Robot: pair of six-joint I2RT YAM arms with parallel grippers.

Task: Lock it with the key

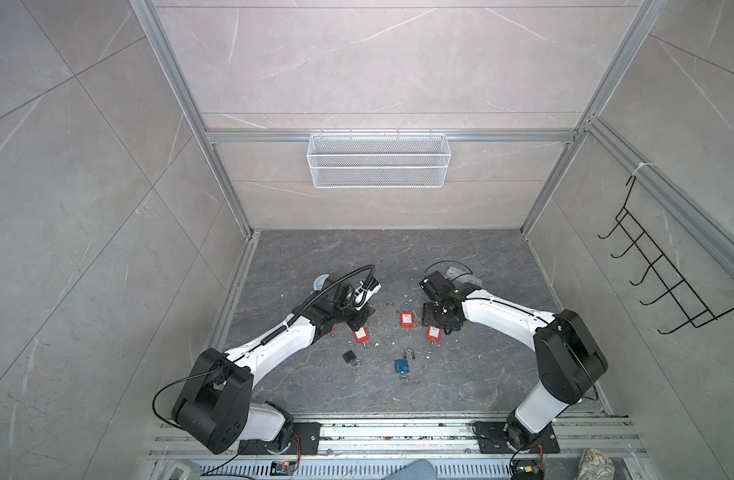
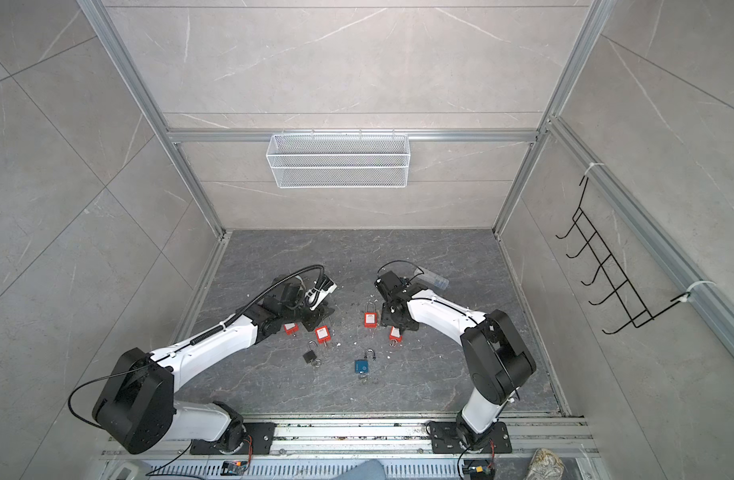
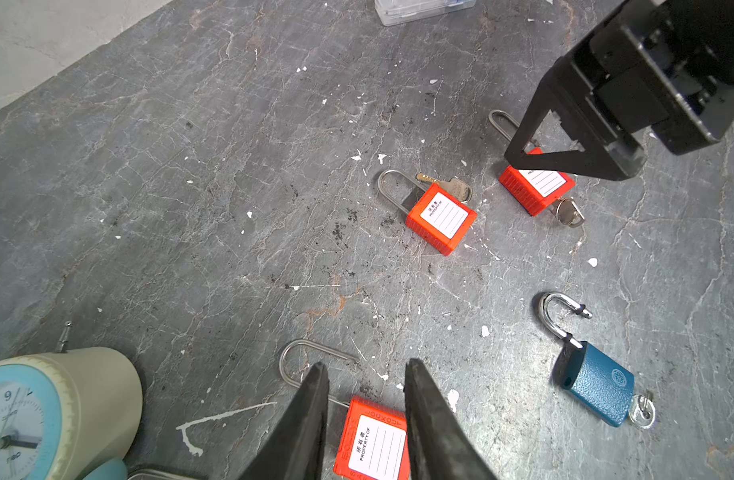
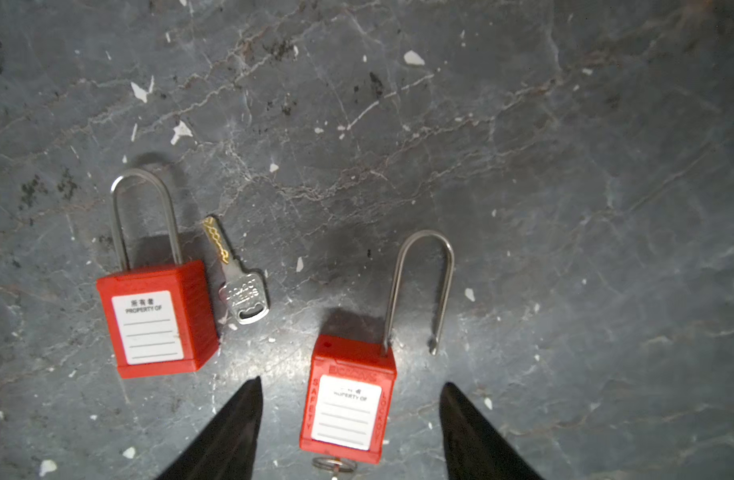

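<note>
A red padlock [image 4: 346,399] is seen lying flat on the grey surface [image 4: 564,208] between the spread jaws of the right claw [image 4: 352,382], long axis in line with the claw, open shackle pointed away. A second padlock [image 3: 373,444] is straddled by the left claw [image 3: 365,363]; a grip cannot be confirmed.

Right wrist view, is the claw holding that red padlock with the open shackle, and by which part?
Nothing is held: the right claw stands open astride the red padlock, a gap on each side.

Padlocks [image 1: 406,319], key [image 4: 236,274] on grey slab [image 1: 440,257]
</note>
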